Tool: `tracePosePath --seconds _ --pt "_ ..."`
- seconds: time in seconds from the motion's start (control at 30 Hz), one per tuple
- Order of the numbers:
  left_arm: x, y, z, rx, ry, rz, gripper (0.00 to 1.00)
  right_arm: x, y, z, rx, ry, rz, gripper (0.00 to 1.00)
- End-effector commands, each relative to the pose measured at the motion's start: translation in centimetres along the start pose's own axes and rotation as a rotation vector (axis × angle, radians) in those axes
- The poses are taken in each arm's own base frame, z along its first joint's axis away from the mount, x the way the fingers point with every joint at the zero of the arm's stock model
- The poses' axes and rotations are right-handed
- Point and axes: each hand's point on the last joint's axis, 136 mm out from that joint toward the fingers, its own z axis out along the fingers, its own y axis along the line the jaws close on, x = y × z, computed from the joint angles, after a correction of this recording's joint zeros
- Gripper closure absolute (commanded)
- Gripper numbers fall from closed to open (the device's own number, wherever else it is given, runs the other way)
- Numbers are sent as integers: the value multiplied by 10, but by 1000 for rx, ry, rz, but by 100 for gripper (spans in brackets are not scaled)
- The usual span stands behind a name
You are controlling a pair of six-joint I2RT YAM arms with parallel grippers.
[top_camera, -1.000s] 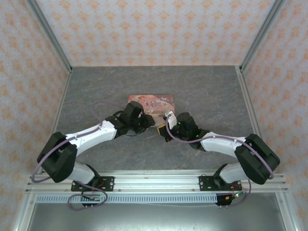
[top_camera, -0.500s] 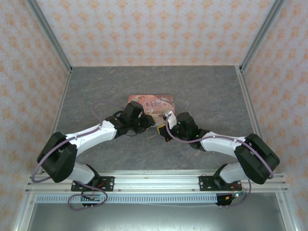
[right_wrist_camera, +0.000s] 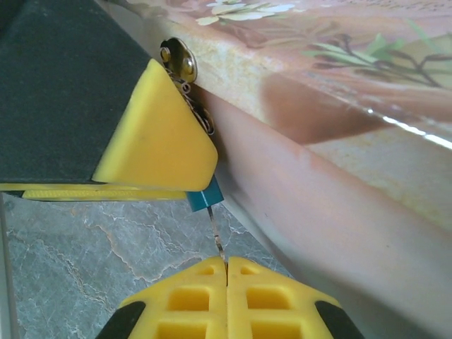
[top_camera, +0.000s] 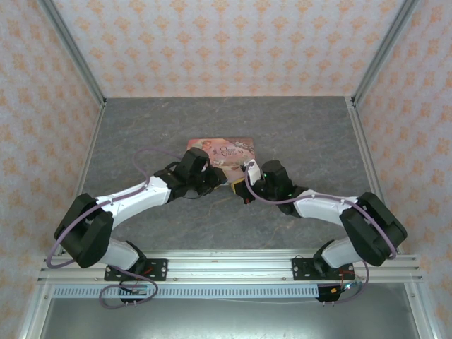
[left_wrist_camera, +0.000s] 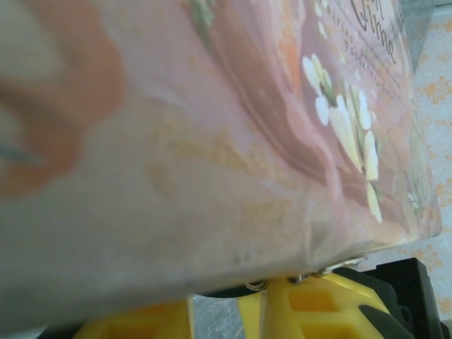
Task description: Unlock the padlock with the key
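The worktop [top_camera: 141, 141] is a grey, marbled slab. Walls [top_camera: 226, 42] papered in a pale orange pattern close it in, with bare metal rails [top_camera: 70, 49] at the corners. A pink illustrated tin [top_camera: 229, 150] lies at the middle of the top view, and both arms reach in to its lower edge.

The left pincer [top_camera: 215, 181] meets the tin's lower left. Its jaws stand narrow. In the right wrist view one of its yellow fingers [right_wrist_camera: 159, 141] lies against the tin's side wall, just under a small metal clasp [right_wrist_camera: 178, 60]. The teal padlock [right_wrist_camera: 203, 200] peeks out below that finger, pinched at its tip and touching the tin.

The right pincer [right_wrist_camera: 226, 272], at the bottom centre of that view, is closed tight on the key [right_wrist_camera: 217, 240]. The key's thin metal blade runs up from between the fingertips into the padlock's underside.
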Motion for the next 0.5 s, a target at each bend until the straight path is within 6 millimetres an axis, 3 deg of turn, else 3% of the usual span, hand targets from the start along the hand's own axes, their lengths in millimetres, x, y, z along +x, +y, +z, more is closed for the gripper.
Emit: tracePosePath --seconds 0.0,0.47 --pt "1 -34 -13 120 16 17 76 -31 5 2 -33 -86 -28 100" --pt "2 -36 -11 130 25 13 76 -39 7 8 -68 -116 0 100"
